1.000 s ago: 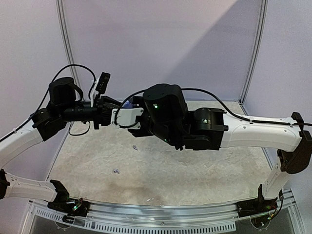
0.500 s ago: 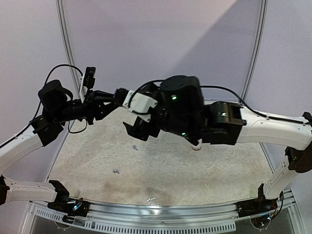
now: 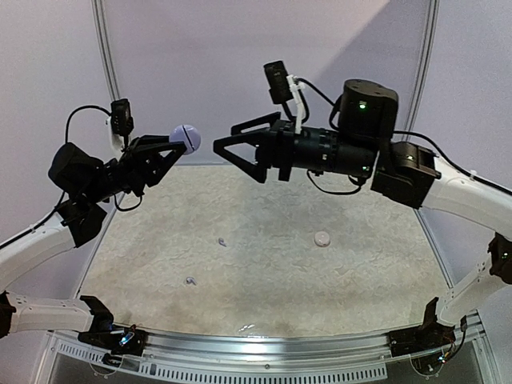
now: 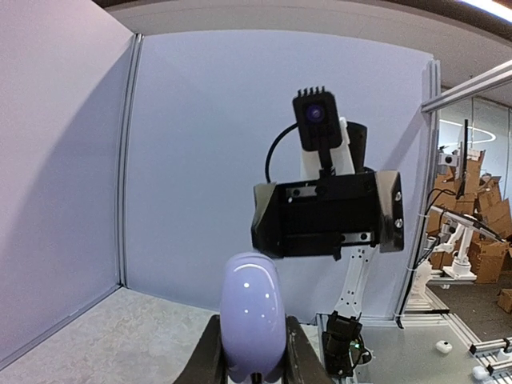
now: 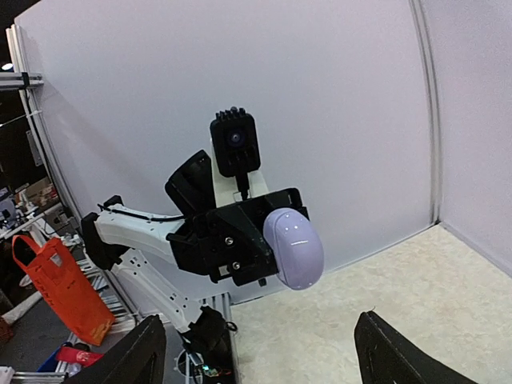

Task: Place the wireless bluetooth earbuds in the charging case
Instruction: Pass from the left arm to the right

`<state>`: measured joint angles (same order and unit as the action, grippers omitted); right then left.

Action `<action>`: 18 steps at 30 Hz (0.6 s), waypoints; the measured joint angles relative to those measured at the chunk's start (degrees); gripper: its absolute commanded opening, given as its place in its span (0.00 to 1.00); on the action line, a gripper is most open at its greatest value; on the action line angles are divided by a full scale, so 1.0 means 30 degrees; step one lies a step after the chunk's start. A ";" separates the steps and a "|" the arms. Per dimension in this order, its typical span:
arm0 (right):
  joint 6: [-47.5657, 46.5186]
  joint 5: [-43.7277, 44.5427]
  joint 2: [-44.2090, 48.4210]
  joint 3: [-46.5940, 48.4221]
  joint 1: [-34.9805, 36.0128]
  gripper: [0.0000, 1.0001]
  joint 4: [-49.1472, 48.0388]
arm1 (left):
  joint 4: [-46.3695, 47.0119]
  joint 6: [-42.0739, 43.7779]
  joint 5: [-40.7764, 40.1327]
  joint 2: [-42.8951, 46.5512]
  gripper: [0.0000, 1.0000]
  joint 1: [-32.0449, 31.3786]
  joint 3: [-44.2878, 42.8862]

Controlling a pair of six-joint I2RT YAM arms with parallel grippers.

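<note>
Case [image 3: 187, 136] up in the air in the overhead view, pinched in the left tool [image 3: 178, 146], which is clamped tight on it high over the table [image 3: 384, 272]. The right tool [image 3: 226, 138] faces it, just apart, spread wide and empty. I'd guess the case is held up so that tool can get at the lid. The earbuds [image 3: 222, 241] lie down on the table, well apart from the case, with a small round piece [image 3: 322, 238] off to their right.

Left wrist: the case stands upright between the fingers [image 4: 210, 356], seemingly shut, with the right tool square ahead.

Right wrist: its own fingers [image 5: 148, 352] frame the case and touch nothing.
</note>
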<state>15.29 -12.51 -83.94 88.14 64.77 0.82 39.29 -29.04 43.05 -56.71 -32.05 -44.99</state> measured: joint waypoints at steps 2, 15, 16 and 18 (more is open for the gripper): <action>0.0954 -0.0801 -0.1311 0.1035 0.0022 0.80 0.0022 | 0.0437 -0.0168 0.0000 0.0000 0.00 -0.0051 0.0000; 0.3942 -0.3104 -0.3971 0.2390 0.0015 0.58 -0.1938 | 0.1122 -0.0707 -0.0029 0.0007 0.00 -0.0211 0.0000; 0.4051 -0.3104 -0.4014 0.2390 0.0015 0.54 -0.2113 | 0.1195 -0.0729 -0.0036 0.0044 0.00 -0.0211 0.0000; 0.4197 -0.3096 -0.4175 0.2412 0.0015 0.48 -0.2412 | 0.1231 -0.0794 0.0000 0.0066 0.00 -0.0233 0.0000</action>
<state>27.88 -21.80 -96.47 95.37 64.82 -6.42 42.98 -31.42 43.05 -56.51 -32.75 -44.99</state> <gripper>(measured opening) 0.559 0.189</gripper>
